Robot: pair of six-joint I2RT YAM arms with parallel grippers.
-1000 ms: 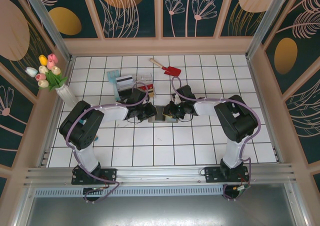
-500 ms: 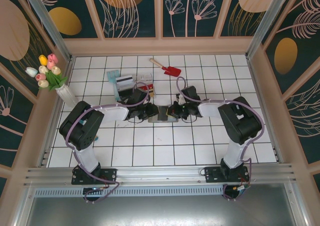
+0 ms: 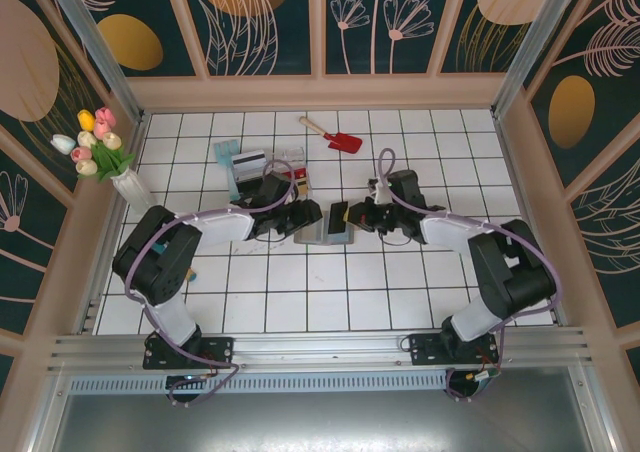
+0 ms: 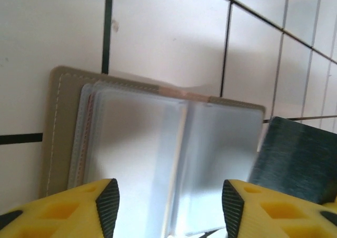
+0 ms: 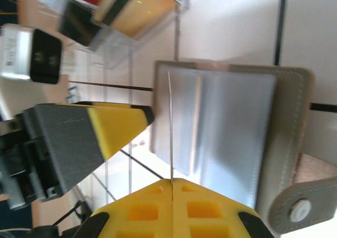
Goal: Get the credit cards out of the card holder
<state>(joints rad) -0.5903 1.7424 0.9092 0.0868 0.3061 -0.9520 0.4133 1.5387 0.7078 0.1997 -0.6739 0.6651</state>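
The card holder [image 3: 318, 232] lies open on the white tiles at the table's middle, its clear slot pockets [image 4: 158, 159] facing up and its snap tab [image 5: 300, 209] at one side. My right gripper [image 5: 171, 182] is shut on a thin dark credit card [image 5: 170, 122], seen edge-on and lifted clear of the pockets. From above, that card [image 3: 338, 215] stands over the right half of the holder, in the right gripper's fingers. My left gripper [image 4: 171, 211] hangs open over the holder's near edge, nothing between its fingers. The dark card [image 4: 300, 159] shows at its right.
A clear divided tray [image 3: 262, 172] with other cards stands behind the left gripper. A red toy shovel [image 3: 340, 138] lies at the back middle. A vase of tulips [image 3: 110, 167] stands at the left wall. Wooden walls enclose the tiled table.
The right gripper has drawn back to the right with the dark card, pulling it out of the holder. The left gripper has opened and let go of the holder.
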